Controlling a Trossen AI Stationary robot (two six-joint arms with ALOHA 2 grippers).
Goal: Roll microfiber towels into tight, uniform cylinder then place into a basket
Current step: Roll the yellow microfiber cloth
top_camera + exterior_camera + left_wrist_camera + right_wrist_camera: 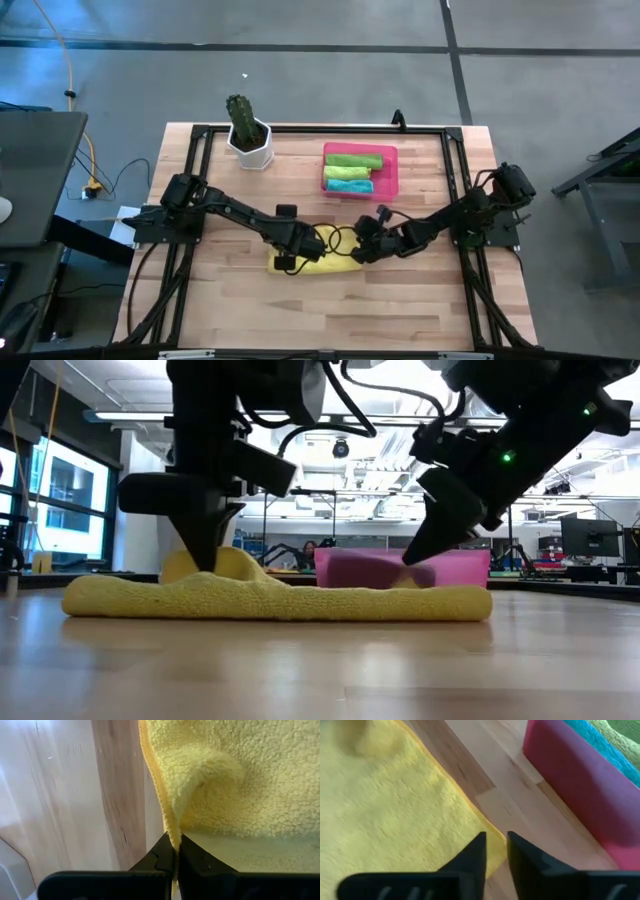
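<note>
Left wrist view — left end effector (pixel 175 851) pinches yellow towel (pixel 240 785); right wrist view — right end effector (pixel 495 845) (slightly parted) grips nothing.

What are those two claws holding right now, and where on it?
The left gripper pinches the yellow towel by a raised fold at its edge. The right gripper holds nothing; its fingers stand slightly apart above the towel's other edge.

we see a yellow towel (pixel 322 264) on the pale wood-grain table (pixel 400 300), two lime green towels (pixel 352 160) and a teal one (pixel 349 185) in the bright pink basket (pixel 391 170), a white pot (pixel 251 147).
</note>
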